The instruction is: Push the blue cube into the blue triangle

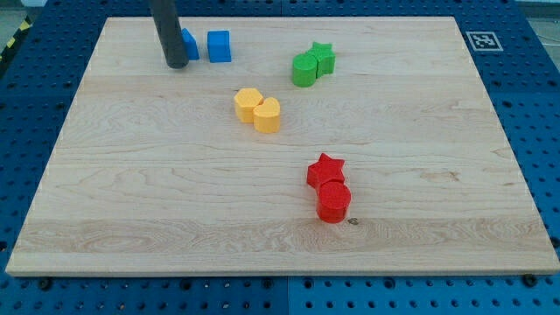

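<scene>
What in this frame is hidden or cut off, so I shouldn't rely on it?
- Blue triangle: in the camera view the rod covers its left part, but its sloped face is still visible.
- My tip: sits at the triangle's left, but contact cannot be told.
- Blue cube: fully visible, apart from the triangle, to its right.
- Rod's upper part: cut off by the view's top edge.

On my wooden surface (131, 201) lie a blue cube (219, 45), a blue triangle (189, 44), two touching green blocks (312, 64), two yellow (258, 109), two red (329, 185).
</scene>
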Available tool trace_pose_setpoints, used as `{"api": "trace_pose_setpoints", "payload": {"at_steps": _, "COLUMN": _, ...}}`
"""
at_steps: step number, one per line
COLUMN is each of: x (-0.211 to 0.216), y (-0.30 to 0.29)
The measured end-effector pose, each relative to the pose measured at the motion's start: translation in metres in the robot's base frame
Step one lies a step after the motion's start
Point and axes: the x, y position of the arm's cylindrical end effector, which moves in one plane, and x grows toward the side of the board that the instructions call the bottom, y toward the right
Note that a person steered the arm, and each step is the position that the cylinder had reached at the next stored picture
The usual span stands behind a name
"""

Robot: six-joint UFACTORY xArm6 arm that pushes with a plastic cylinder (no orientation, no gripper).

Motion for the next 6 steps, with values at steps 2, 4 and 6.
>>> {"api": "trace_pose_setpoints", "payload": {"at_steps": 2, "x": 0.021, "y": 0.092}}
{"api": "trace_pose_setpoints", "payload": {"at_steps": 4, "x": -0.018, "y": 0.101}}
{"api": "trace_pose_setpoints", "payload": {"at_steps": 6, "x": -0.069, "y": 0.046}}
